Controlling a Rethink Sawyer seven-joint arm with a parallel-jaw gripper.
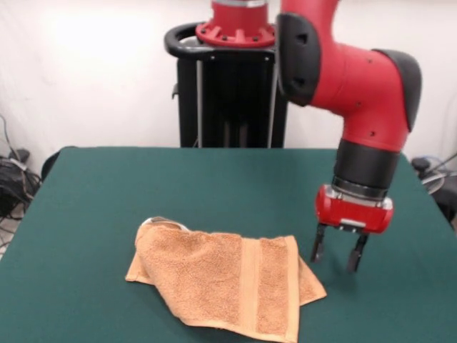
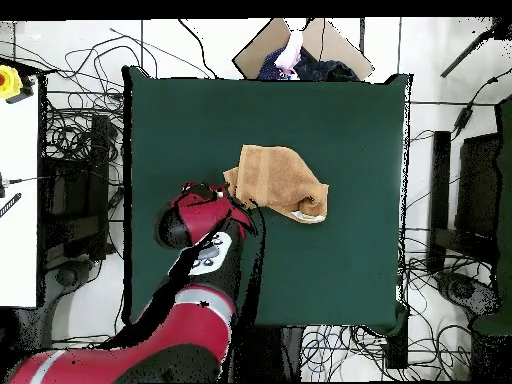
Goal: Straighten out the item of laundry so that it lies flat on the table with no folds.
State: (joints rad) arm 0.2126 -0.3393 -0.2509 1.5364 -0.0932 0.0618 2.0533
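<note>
Front view: the red and black arm (image 1: 357, 93) comes down over the dark green surface (image 1: 100, 207). The jaws (image 1: 338, 253) hang with the two dark fingers (image 1: 318, 244) spread apart and nothing between them. The tips sit just above the felt or barely on it; which of the two cannot be told. The towel (image 1: 225, 282), orange-tan terry, lies beside the jaws, toward the picture's left and slightly nearer the camera. Its closest corner is near the jaws but apart from them. The towel is not flat: it lies doubled over itself, with an under layer sticking out as a point on the side facing the jaws. A flat woven band (image 1: 250, 286) runs across the top layer. At the corner farthest from the jaws the cloth curls up, and a pale edge (image 1: 163, 222) shows there.

Overhead view: the arm (image 2: 190, 300) covers the jaws, so their state cannot be read here. The wrist end sits at the towel's (image 2: 275, 180) nearest edge. The towel spreads away from the wrist toward the middle of the surface (image 2: 340, 110). It is rumpled and irregular in outline. The end farthest from the wrist is rolled into a curl (image 2: 310, 207) with a lighter edge. Off the far side of the surface from the robot stands an open cardboard box (image 2: 300, 45) with cloth inside. Cables (image 2: 70, 140) lie on the floor around the surface.
</note>
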